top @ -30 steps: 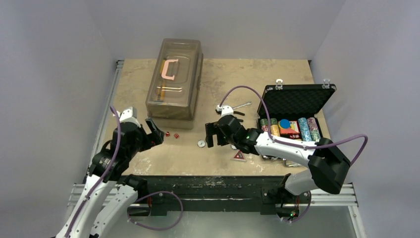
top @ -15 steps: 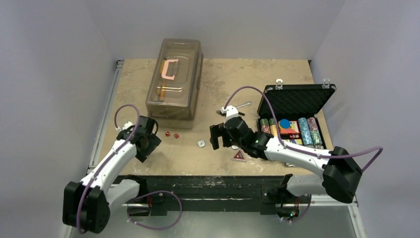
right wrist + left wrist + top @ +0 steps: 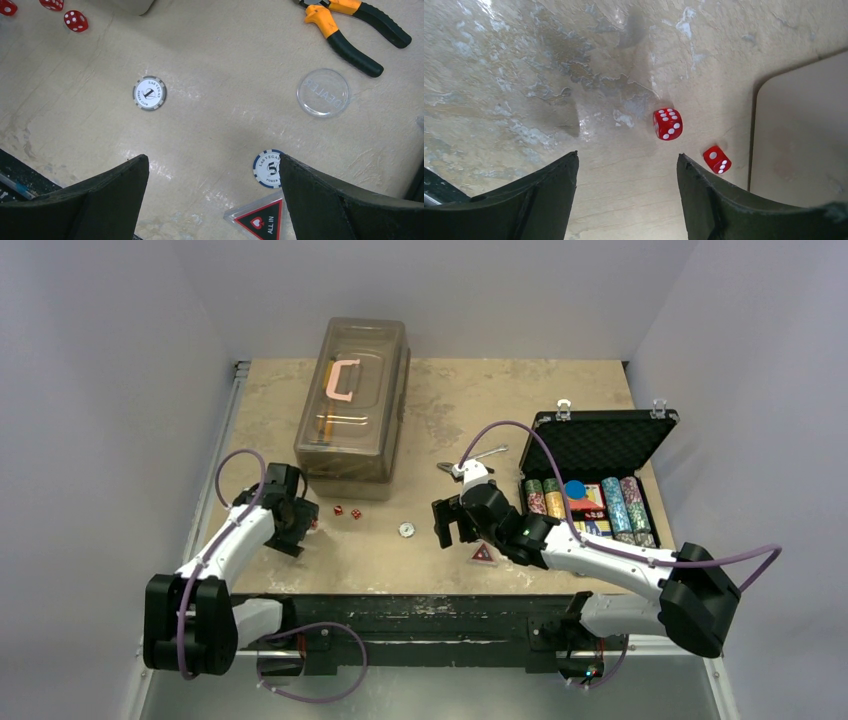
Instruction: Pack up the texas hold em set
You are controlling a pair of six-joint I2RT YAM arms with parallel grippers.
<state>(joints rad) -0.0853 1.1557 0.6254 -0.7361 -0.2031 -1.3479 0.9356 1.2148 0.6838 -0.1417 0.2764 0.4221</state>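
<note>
Case (image 3: 600, 443) open far rt, chip stacks (image 3: 613, 502) racked inside, near edge hidden by my R arm (image 3: 600, 546), brown box (image 3: 352, 400) shut, contents murky, L gripper (image 3: 626, 157) part open, empty, over dice (image 3: 667, 123), R gripper (image 3: 214, 159) wide, empty, blue chip (image 3: 264, 169) & triangle token (image 3: 261, 222) half cut off

Your black case (image 3: 600, 445) sits open on the right, lid propped up, coloured chips (image 3: 612, 502) racked inside. Loose outside it you've got red dice (image 3: 667, 123), a white chip (image 3: 149, 93), a blue chip (image 3: 266, 169), the clear dealer button (image 3: 323, 92) and the red-edged triangle token (image 3: 260, 222).
</note>
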